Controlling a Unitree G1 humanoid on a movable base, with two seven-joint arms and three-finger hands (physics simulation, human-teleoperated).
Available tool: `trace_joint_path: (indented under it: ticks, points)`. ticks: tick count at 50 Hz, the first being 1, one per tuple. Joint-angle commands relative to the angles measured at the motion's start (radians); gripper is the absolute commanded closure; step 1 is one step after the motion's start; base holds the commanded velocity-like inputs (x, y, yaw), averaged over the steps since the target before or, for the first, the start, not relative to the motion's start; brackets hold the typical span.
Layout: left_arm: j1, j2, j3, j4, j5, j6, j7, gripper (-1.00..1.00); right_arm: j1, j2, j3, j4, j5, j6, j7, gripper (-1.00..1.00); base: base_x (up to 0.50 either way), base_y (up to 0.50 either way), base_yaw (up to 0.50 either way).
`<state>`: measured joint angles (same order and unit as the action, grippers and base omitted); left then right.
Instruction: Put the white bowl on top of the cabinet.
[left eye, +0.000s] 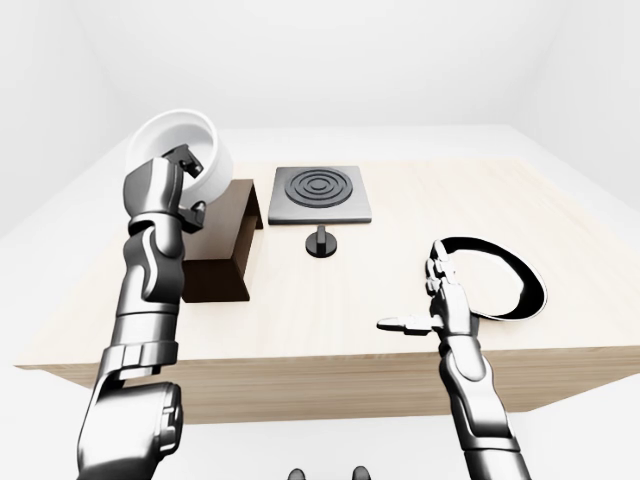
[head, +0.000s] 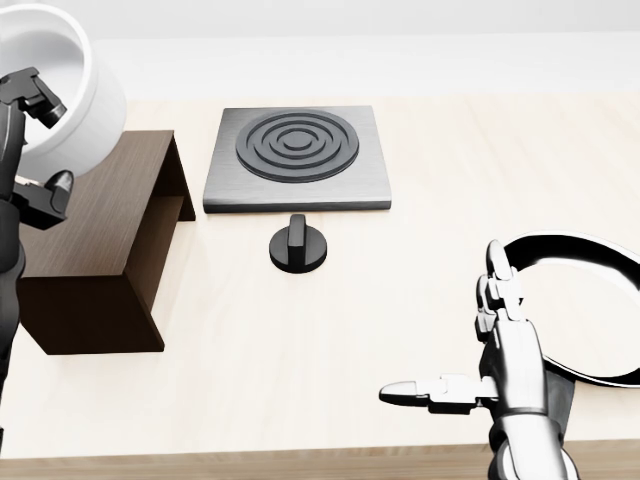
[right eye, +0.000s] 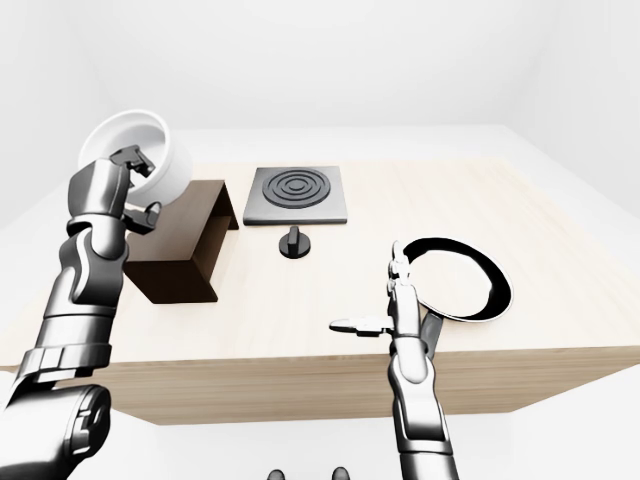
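The white bowl (left eye: 180, 150) is tilted and held up above the left end of the dark brown cabinet (head: 100, 240). My left hand (left eye: 182, 185) grips its rim, with one finger inside and the others under the wall. In the head view the bowl (head: 62, 85) sits at the top left corner, partly cut off. My right hand (head: 470, 345) hovers open over the table's lower right edge, with its thumb pointing left and nothing in it.
A grey hob plate with black rings (head: 297, 155) lies right of the cabinet, and a black knob (head: 297, 243) sits just below it. A black-rimmed pan (head: 585, 305) rests beside my right hand. The table's wooden edge (left eye: 330, 370) runs along the bottom.
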<state>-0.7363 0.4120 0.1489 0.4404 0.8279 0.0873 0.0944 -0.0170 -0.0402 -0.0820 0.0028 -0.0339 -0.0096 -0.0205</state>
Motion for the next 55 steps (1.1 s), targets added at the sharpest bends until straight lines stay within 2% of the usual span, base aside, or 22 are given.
trace_joint_path:
  ticks: [1,5,17,38,55]
  points:
    - [-0.026,-0.008,-0.007,0.065,-0.013,0.000,0.114,1.00,-0.003,0.000,0.002,0.008,-0.003,-0.004,-0.002,-1.00,0.00,0.00,0.00]
    - [-0.043,-0.011,-0.009,0.125,-0.038,0.000,0.150,1.00,-0.001,0.000,0.003,0.008,-0.004,-0.006,-0.002,-1.00,0.00,0.00,0.00]
    - [-0.047,-0.007,-0.016,0.165,-0.056,0.000,0.182,1.00,-0.001,0.002,0.006,0.014,-0.007,-0.011,-0.004,-1.00,0.00,0.00,0.00]
    - [-0.046,-0.006,-0.022,0.182,-0.058,0.000,0.193,1.00,-0.005,0.002,0.009,0.026,-0.011,-0.018,-0.008,-1.00,0.00,0.00,0.00]
    - [-0.064,-0.013,-0.027,0.255,-0.088,0.000,0.238,1.00,-0.007,0.003,0.012,0.031,-0.015,-0.020,-0.010,-1.00,0.00,0.00,0.00]
